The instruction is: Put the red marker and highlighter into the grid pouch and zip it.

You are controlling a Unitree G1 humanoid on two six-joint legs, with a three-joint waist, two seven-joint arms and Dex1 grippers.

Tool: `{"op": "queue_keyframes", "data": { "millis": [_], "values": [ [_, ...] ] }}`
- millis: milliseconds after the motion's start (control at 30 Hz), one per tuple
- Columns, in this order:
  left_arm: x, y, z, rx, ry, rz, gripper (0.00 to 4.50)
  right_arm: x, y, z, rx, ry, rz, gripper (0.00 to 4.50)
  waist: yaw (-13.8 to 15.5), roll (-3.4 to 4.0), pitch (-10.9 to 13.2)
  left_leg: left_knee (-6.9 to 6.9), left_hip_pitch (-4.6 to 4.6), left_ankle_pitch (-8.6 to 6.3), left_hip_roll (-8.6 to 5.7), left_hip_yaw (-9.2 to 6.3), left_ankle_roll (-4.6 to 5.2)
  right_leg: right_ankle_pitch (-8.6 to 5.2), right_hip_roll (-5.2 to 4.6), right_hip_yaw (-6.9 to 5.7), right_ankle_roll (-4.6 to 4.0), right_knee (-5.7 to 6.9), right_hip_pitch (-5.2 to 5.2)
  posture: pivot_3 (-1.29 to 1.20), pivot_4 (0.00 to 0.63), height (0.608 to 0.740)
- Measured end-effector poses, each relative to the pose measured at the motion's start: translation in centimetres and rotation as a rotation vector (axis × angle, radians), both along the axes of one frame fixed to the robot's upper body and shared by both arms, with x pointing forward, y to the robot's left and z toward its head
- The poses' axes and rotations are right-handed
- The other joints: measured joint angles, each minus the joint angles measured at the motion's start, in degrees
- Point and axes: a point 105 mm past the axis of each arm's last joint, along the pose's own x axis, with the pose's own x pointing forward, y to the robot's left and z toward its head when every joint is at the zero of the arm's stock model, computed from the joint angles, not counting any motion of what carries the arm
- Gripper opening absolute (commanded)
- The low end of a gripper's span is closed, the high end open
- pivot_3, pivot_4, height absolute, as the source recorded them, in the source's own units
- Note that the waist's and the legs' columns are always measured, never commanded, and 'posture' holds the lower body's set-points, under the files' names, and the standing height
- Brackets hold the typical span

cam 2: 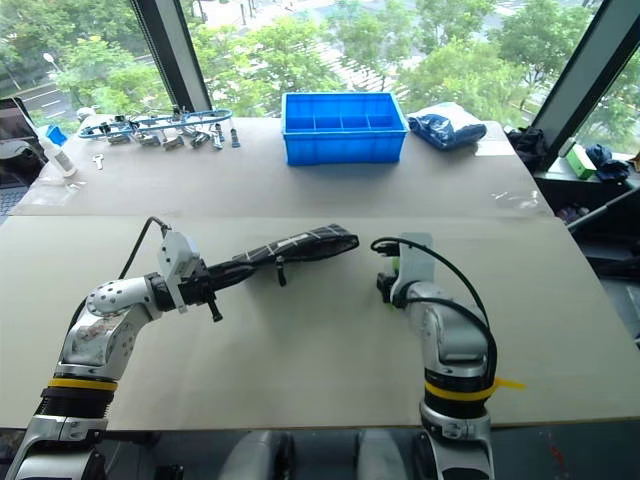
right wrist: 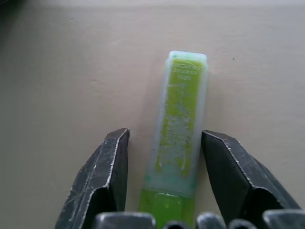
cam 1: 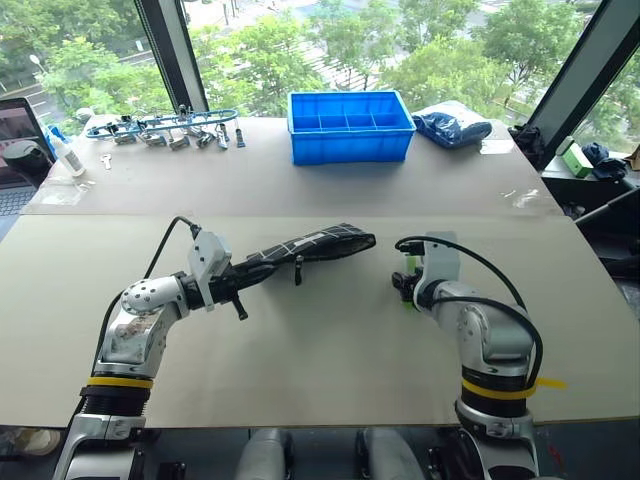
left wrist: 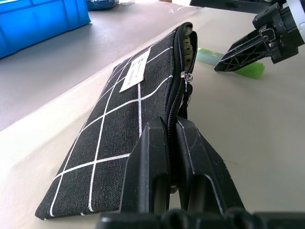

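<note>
The grid pouch (cam 1: 310, 243) lies mid-table, black with white lines and a white label (left wrist: 135, 71). Its zipper is open at the end nearest my right arm, and the pull strap (cam 1: 298, 270) hangs down. My left gripper (left wrist: 172, 126) is shut on the pouch's near end along the zipper edge. The light green highlighter (right wrist: 183, 109) lies flat on the table to the right of the pouch. My right gripper (right wrist: 164, 135) is tilted down over it, open, with one finger on each side and a gap on one side. The red marker is hidden.
A blue plastic bin (cam 1: 350, 125) stands at the back centre, with a blue bag (cam 1: 452, 125) to its right. Metal tools (cam 1: 170, 128) and a white bottle (cam 1: 65, 155) sit at the back left. A table seam (cam 1: 300, 213) runs behind the pouch.
</note>
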Motion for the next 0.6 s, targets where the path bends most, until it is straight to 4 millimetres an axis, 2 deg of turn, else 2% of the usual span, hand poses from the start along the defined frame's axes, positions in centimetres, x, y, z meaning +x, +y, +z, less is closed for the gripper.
{"op": "queue_keyframes", "data": {
  "millis": [33,67,333,433,500,533,567,600],
  "values": [
    [0.0,0.0,0.0,0.0,-0.001,0.001,0.0,0.0,0.0,0.0,-0.009,-0.002,0.006,1.11,0.0,0.0,0.0,0.0,0.0,0.0,0.0,0.0,0.0,0.0,0.01,0.0,0.0,0.0,0.0,0.0,0.15,0.74],
    [0.0,0.0,0.0,-0.001,-0.001,0.002,0.0,0.0,0.0,0.1,-0.02,-0.008,0.011,1.03,0.0,0.0,0.0,0.0,0.01,0.0,0.01,0.0,0.0,0.0,0.01,0.0,0.0,0.0,0.0,0.0,0.15,0.74],
    [0.0,0.1,0.1,-0.004,-0.002,0.004,0.0,1.1,-1.6,1.4,-0.201,-0.119,0.086,1.03,0.0,0.0,0.0,0.0,-0.01,0.0,0.0,0.02,0.0,0.0,0.0,0.01,0.0,-0.25,-0.01,0.0,0.15,0.74],
    [0.0,0.2,0.1,-0.007,-0.002,0.004,0.0,1.8,-0.8,6.1,-0.481,-0.388,0.377,1.03,0.0,0.17,0.1,-0.03,-0.04,0.0,-0.03,0.04,0.01,-0.01,-0.01,0.04,0.08,-0.46,-0.01,0.0,0.15,0.74],
    [0.0,0.2,0.1,-0.007,-0.002,0.004,0.0,-0.1,1.8,9.6,-0.671,-0.589,0.678,1.03,0.0,0.15,0.1,-0.12,-0.01,-0.02,0.02,-0.01,0.04,-0.02,0.07,0.0,0.08,-0.55,0.04,0.0,0.15,0.74],
    [0.0,0.2,0.2,-0.007,-0.002,0.005,0.0,-0.9,3.0,10.3,-0.7,-0.643,0.771,1.03,-0.1,0.1,0.1,-0.12,0.0,-0.02,0.07,-0.05,0.03,-0.03,0.12,-0.03,0.06,-0.55,0.06,0.0,0.15,0.74],
    [0.0,0.1,0.2,-0.008,-0.005,0.002,0.0,-2.2,4.5,10.4,-0.718,-0.682,0.895,1.03,-0.1,0.07,0.1,-0.11,0.0,-0.02,0.11,-0.04,0.03,-0.04,0.17,-0.01,0.04,-0.56,0.07,0.0,0.15,0.74],
    [0.0,0.1,0.3,-0.008,-0.006,0.001,0.0,-2.8,5.2,10.0,-0.725,-0.678,0.965,1.03,-0.1,0.07,0.1,-0.11,0.0,-0.02,0.1,-0.03,0.03,-0.03,0.15,0.0,0.04,-0.55,0.07,0.0,0.15,0.74]
  ]
}}
